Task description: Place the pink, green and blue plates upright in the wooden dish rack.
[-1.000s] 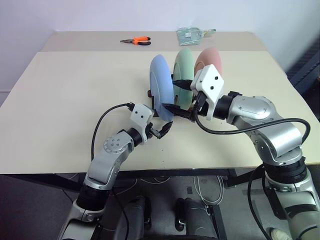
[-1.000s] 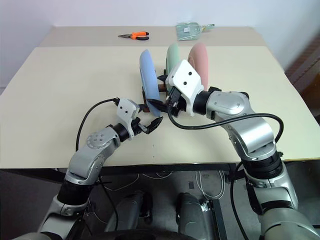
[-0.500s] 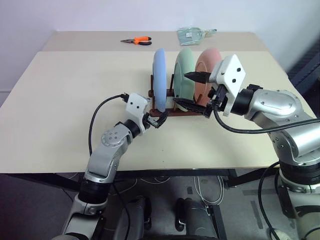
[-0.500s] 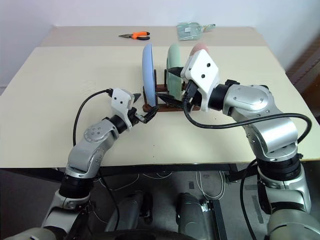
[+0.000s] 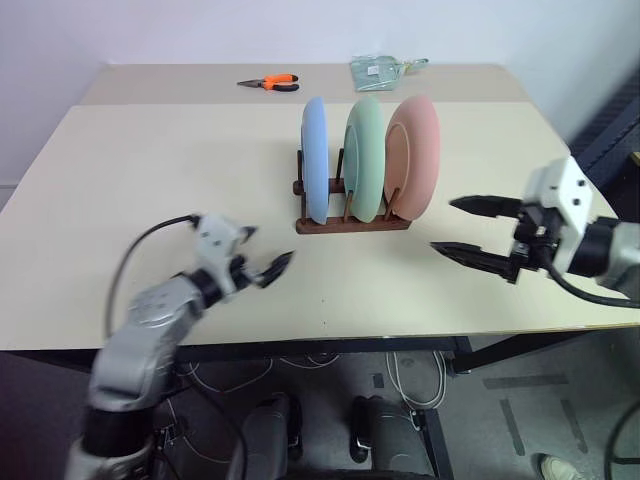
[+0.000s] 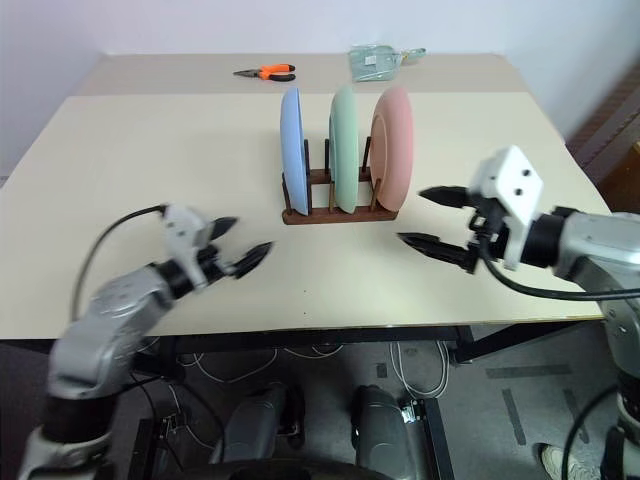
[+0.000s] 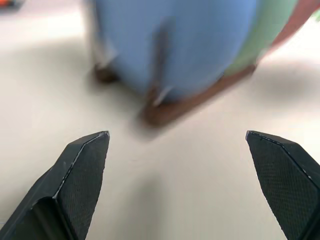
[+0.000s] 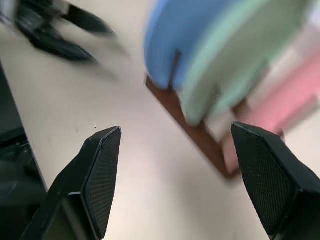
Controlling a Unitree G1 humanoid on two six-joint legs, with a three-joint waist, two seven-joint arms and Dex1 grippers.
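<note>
The blue plate [image 5: 314, 160], green plate [image 5: 364, 158] and pink plate [image 5: 415, 155] stand upright side by side in the wooden dish rack [image 5: 350, 222] at mid-table. My left gripper [image 5: 268, 246] hovers open and empty over the table, in front of the rack and to its left. On the rack's right, my right gripper [image 5: 443, 224] is also open and empty, with its fingers pointing towards the pink plate. The left wrist view faces the blue plate [image 7: 170, 45] and the rack [image 7: 170, 107]. All three plates, pink foremost, appear in the right wrist view.
Orange-handled pliers [image 5: 270, 82] and a clear plastic bag [image 5: 382, 68] lie on the far part of the table, behind the rack. The table's front edge [image 5: 330, 342] runs just below both grippers.
Both grippers have drawn away from the rack, the left one to the left and the right one to the right. The blue plate, tilted a second ago, now stands upright.
</note>
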